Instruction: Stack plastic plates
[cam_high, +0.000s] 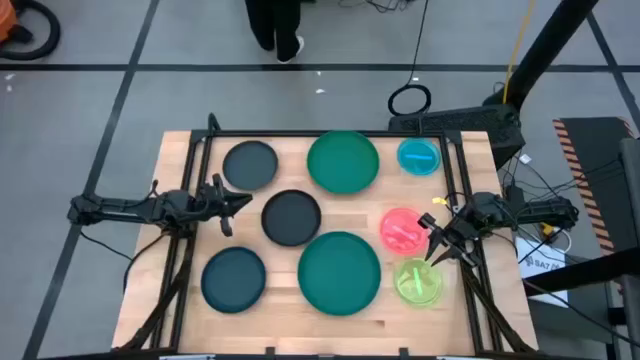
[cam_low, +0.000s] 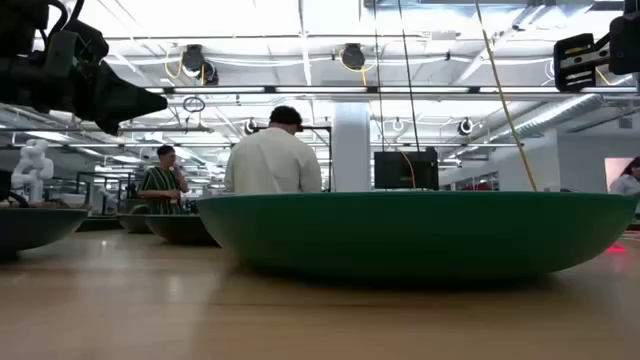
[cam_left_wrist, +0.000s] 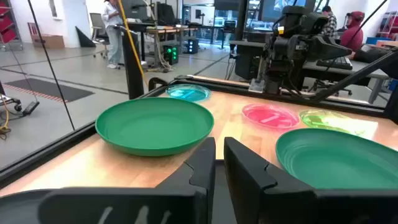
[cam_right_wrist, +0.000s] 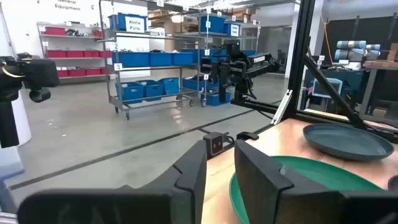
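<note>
Plainly, nothing is stacked yet: eight plastic plates lie singly on the wooden counter (cam_high: 180, 300), two large green ones, one far (cam_high: 343, 161) and one near (cam_high: 339, 272), down the middle, three dark teal-grey ones (cam_high: 291, 216) toward the left arm, and a small blue (cam_high: 418, 156), pink (cam_high: 401, 229) and lime (cam_high: 417, 281) plate beside the right arm. They look light, stiff and smooth, so likely slippery; the raised rim is the sensible place to pinch, since the flat centre offers no hold. The left gripper (cam_high: 226, 203) hangs between the dark plates, its fingers (cam_left_wrist: 202, 165) nearly closed on nothing. The right gripper (cam_high: 440, 244) hovers between pink and lime, fingers (cam_right_wrist: 191, 171) slightly parted, also empty.
</note>
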